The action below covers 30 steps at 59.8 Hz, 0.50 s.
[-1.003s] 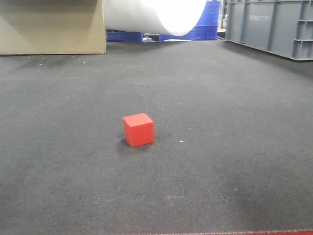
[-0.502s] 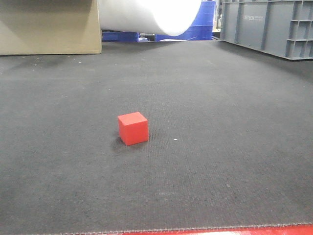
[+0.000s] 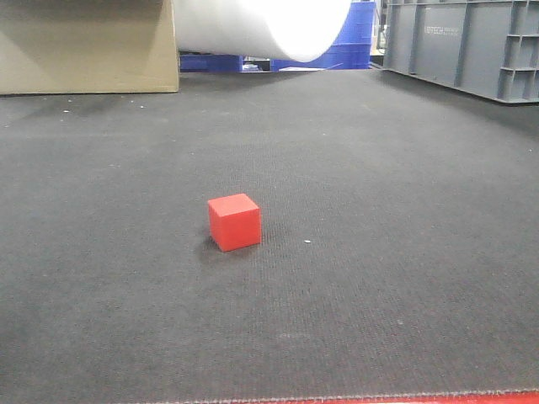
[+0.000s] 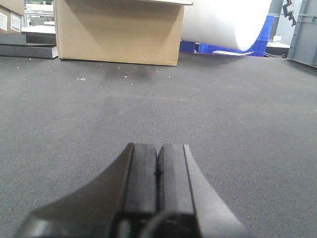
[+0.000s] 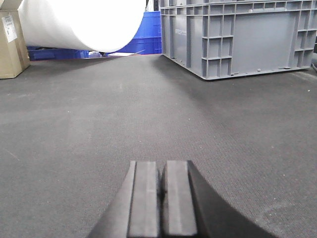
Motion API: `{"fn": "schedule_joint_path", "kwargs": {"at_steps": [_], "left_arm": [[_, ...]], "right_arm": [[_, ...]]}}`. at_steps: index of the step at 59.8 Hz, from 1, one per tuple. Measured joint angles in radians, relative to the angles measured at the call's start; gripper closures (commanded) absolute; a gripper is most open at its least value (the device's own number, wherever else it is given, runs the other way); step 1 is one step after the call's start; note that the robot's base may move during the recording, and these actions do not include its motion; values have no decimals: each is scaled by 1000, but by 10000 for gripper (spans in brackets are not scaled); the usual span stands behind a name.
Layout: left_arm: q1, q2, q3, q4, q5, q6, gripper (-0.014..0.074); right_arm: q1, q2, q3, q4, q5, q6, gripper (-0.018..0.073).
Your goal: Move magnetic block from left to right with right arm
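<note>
Left claw: two flat black matte pads on a dark, flared housing, with a thin black cable looping at its base. Right claw: same build, dark grey-black rectangular pads, no markings visible.

Magnetic block left of centre on mat; box upper left, roll top centre, crate upper right.
</note>
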Motion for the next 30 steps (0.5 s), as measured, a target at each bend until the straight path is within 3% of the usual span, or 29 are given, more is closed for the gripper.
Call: {"fn": "schedule_joint_path", "kwargs": {"at_steps": [30], "left_arm": [[0, 0, 0, 0, 0, 0, 713]], "right_arm": [[0, 0, 0, 0, 0, 0, 483]]}}
